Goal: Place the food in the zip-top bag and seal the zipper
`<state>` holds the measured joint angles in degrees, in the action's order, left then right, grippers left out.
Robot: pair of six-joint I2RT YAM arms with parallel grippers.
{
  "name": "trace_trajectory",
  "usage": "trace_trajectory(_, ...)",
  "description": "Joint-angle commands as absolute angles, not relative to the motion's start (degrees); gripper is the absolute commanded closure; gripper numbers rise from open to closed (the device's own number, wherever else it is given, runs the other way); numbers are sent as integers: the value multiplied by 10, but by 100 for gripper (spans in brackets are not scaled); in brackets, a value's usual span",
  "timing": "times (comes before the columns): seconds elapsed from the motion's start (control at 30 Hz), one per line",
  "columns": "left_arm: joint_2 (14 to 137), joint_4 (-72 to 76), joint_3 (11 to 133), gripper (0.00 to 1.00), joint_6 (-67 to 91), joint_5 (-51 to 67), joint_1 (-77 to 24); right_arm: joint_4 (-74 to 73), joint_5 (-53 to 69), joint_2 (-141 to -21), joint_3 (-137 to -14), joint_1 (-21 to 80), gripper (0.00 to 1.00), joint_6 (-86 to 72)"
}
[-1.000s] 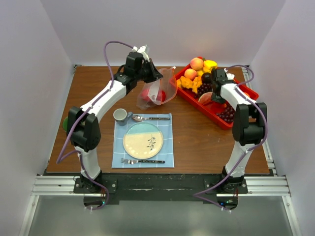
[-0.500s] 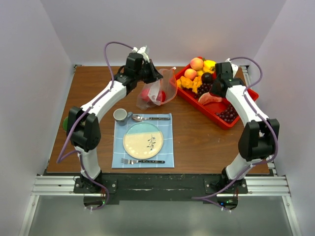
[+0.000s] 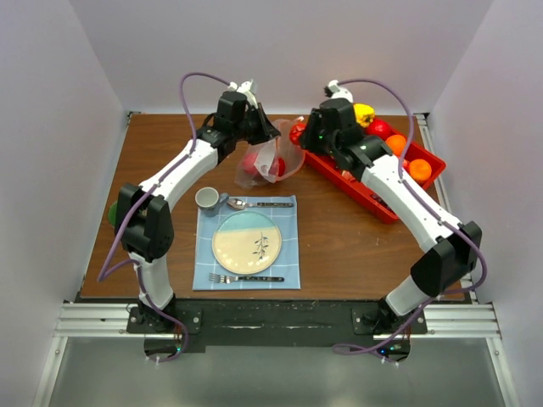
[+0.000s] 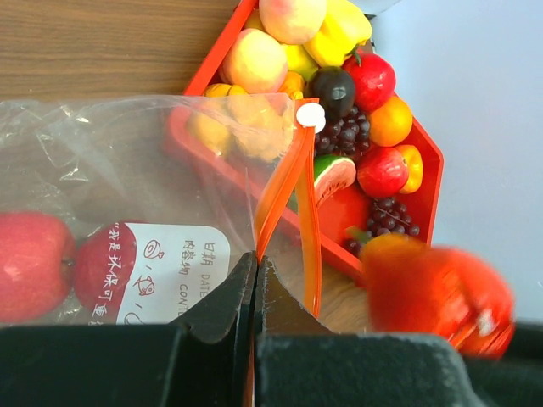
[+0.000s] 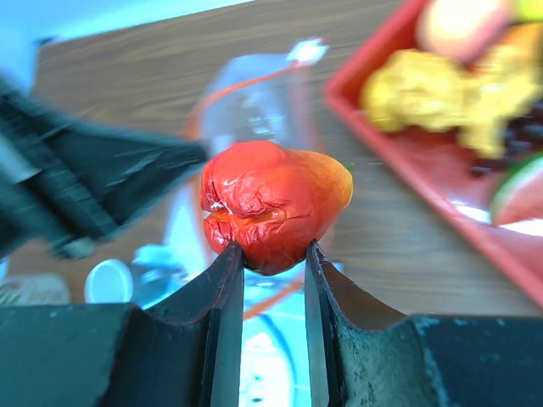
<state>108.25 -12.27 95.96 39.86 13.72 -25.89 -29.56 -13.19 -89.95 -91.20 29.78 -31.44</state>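
The zip-top bag (image 3: pixel 270 159) hangs open at the back of the table with two red apples (image 4: pixel 38 264) inside. My left gripper (image 4: pixel 254 259) is shut on one side of its mouth, pinching the orange-red zipper (image 4: pixel 283 185). My right gripper (image 5: pixel 273 251) is shut on a wrinkled red-orange fruit (image 5: pixel 270 203). It holds this fruit (image 3: pixel 297 132) just right of the bag's mouth, above the table. More food lies in the red tray (image 3: pixel 434 159): a yellow piece (image 3: pixel 363 111), a red apple (image 3: pixel 379 128), oranges (image 3: pixel 396 142), grapes (image 4: pixel 386 212) and a watermelon slice (image 4: pixel 333 174).
A blue placemat carries a dinner plate (image 3: pixel 246 242), a fork (image 3: pixel 242 278) and a spoon (image 3: pixel 256 203), in front of the bag. A small grey cup (image 3: pixel 207 199) stands by the mat's left corner. The white walls close in on three sides.
My right arm has swung left from the red tray to the bag's mouth, carrying the red-orange fruit. The left gripper and the bag have stayed put.
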Motion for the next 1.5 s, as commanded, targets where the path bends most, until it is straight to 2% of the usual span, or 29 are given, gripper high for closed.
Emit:
trace_trajectory(0.0,1061,-130,971,100,388,140,-257,-270,-123,-953,-953,322,90,-329)
trace_trajectory(0.13,1054,-143,982,100,385,141,-256,-266,-120,-1016,-990,322,87,-329)
trace_trajectory(0.2,1052,-149,987,100,382,140,-256,-278,-126,-1041,-1013,322,80,-329)
trace_trajectory(0.23,1049,-153,988,100,381,138,-256,-289,-124,-1057,-1030,322,74,-328)
trace_trajectory(0.27,1048,-154,987,100,379,138,-256,-290,-125,-1063,-1034,322,59,-326)
trace_trajectory(0.33,1045,-156,987,100,378,136,-256,-286,-127,-1059,-1034,322,42,-325)
trace_trajectory(0.37,1043,-156,986,100,378,137,-256,-284,-128,-1055,-1031,322,30,-325)
trace_trajectory(0.47,1039,-155,984,100,378,137,-256,-272,-123,-1039,-1019,321,18,-327)
trace_trajectory(1.07,1027,-152,978,100,381,130,-250,-286,-120,-952,-980,322,18,-322)
trace_trajectory(1.47,1029,-140,965,100,390,134,-242,-363,-201,-882,-959,305,18,-287)
